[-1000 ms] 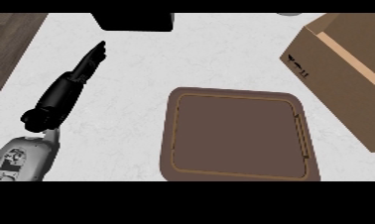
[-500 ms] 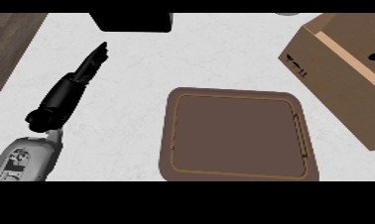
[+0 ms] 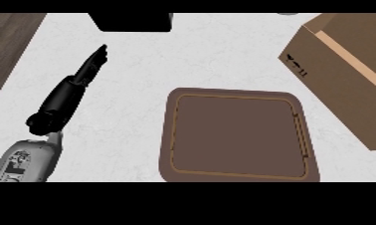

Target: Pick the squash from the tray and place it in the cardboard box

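Note:
A brown tray (image 3: pixel 236 134) lies on the white counter in the lower middle of the head view, and nothing rests in it. The cardboard box (image 3: pixel 339 72) stands at the right edge, tilted, with its side toward me; its inside is hidden. No squash shows anywhere. My left hand (image 3: pixel 88 67) lies at the left, fingers straight and pointing up toward the far side, well clear of the tray. My right hand is out of sight.
A black object (image 3: pixel 132 21) sits at the counter's far edge, top middle. A dark wooden surface (image 3: pixel 16 37) borders the counter at the upper left. White counter (image 3: pixel 213 55) spreads between the tray, box and black object.

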You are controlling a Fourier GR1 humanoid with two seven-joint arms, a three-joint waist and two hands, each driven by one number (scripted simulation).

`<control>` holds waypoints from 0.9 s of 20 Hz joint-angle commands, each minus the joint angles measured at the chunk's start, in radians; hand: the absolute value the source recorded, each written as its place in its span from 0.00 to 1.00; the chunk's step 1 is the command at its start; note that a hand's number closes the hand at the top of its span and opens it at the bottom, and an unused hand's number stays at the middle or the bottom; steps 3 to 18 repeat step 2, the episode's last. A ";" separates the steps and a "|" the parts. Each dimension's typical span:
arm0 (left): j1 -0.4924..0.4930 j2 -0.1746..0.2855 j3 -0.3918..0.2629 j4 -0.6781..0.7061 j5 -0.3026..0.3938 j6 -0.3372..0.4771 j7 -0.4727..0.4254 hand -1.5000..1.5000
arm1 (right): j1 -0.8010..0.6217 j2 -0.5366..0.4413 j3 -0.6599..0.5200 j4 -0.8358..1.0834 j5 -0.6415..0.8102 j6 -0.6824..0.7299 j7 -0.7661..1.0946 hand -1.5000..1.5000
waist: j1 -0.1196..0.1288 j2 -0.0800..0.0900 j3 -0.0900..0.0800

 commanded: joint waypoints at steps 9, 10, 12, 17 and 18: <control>-0.001 0.000 0.006 -0.006 0.005 -0.019 -0.004 0.50 | 0.075 -0.063 -0.102 0.062 -0.087 0.005 -0.067 0.00 | 0.014 0.005 0.001; -0.001 0.000 0.006 -0.006 0.005 -0.019 -0.004 0.50 | 0.075 -0.063 -0.102 0.062 -0.087 0.005 -0.067 0.00 | 0.014 0.005 0.001; -0.001 0.000 0.006 -0.006 0.005 -0.019 -0.004 0.50 | 0.075 -0.063 -0.102 0.062 -0.087 0.005 -0.067 0.00 | 0.014 0.005 0.001; -0.001 0.000 0.006 -0.006 0.005 -0.019 -0.004 0.50 | 0.075 -0.063 -0.102 0.062 -0.087 0.005 -0.067 0.00 | 0.014 0.005 0.001; -0.001 0.000 0.006 -0.006 0.005 -0.019 -0.004 0.50 | 0.075 -0.063 -0.102 0.062 -0.087 0.005 -0.067 0.00 | 0.014 0.005 0.001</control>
